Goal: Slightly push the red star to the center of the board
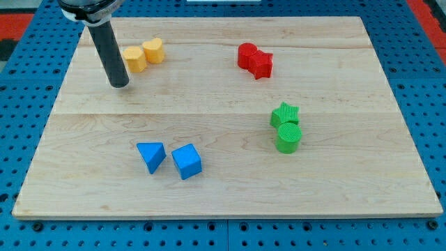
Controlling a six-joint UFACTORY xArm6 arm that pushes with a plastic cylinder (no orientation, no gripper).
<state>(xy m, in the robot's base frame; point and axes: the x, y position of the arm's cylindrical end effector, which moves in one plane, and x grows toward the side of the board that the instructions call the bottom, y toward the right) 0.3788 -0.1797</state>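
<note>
My tip (120,84), with no hand to open or close, sits near the bench's (209,188) top-left corner; approaching the red star (262,65) may drag the touching red block (247,56).

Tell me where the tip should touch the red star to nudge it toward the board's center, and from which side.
Press on the red star's upper-right face, coming from the view's top right; the center lies down-left of it. The other red block touches its upper-left side, so stay to the right of that one. My tip is far off to the view's left, beside the yellow blocks, so it probably has to circle round first.
</note>
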